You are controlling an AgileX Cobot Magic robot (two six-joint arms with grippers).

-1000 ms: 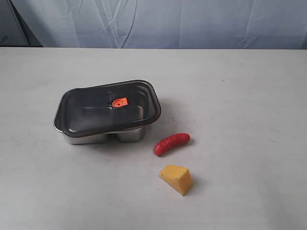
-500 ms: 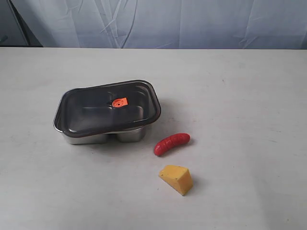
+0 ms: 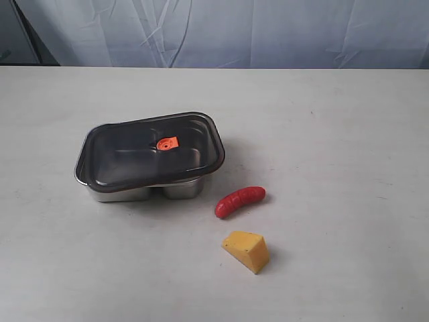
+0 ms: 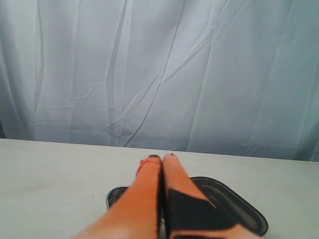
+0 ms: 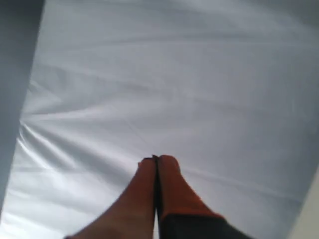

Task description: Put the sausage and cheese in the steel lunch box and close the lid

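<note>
box access: lid (image 3: 151, 149) sits over steel lunch box (image 3: 144, 192), compartments blocked
sausage (image 3: 240, 201): near cheese (image 3: 247, 250), not touching
table (image 3: 348, 168): right side open

lid (image 3: 150, 150) on steel lunch box (image 3: 137, 191), sausage (image 3: 240, 200) right, cheese (image 3: 247, 250) nearer

The box (image 3: 127, 193) is bare steel, its wall shiny and mirror-bright. Its lid (image 3: 134, 157) is dark, smoky, see-through plastic with a smooth gloss, and the tab (image 3: 167, 143) on it is matt orange. At four o'clock from the box, the sausage (image 3: 240, 200) is glossy red plastic, faintly ribbed. The cheese (image 3: 245, 249) is yellow-orange and duller (plastic, by its look). The surface (image 3: 335, 168) is matt off-white and lightly scuffed. The backdrop (image 3: 268, 33) is pale, creased cloth. The left pincer (image 4: 162, 158) and right pincer (image 5: 155, 159) are smooth orange with matt black patches.
</note>
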